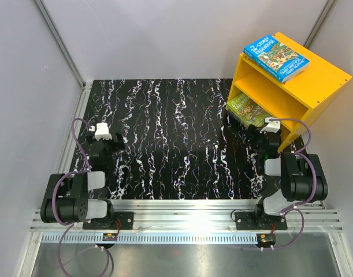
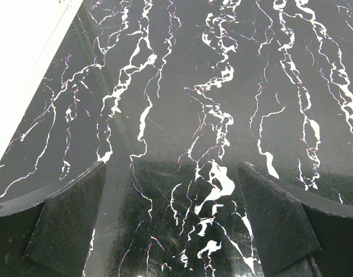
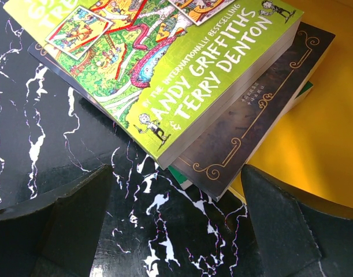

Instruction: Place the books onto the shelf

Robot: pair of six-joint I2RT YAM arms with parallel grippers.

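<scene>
The yellow shelf (image 1: 315, 86) stands at the table's far right. One blue book lies on its top board. In its lower compartment lies a skewed stack that juts out onto the table: a light green book (image 3: 164, 69) on top, a dark brown book (image 3: 257, 109) under it, and a darker green one (image 3: 185, 176) at the bottom. My right gripper (image 3: 176, 193) (image 1: 258, 134) is open just in front of the stack's near corner, touching nothing. My left gripper (image 2: 171, 173) (image 1: 110, 138) is open over bare table at the left.
The black marbled tabletop (image 1: 170, 144) spans the middle. Grey walls close the left, back and right. The shelf's yellow floor (image 3: 320, 150) shows beside my right finger. A metal rail (image 1: 188, 210) runs along the near edge.
</scene>
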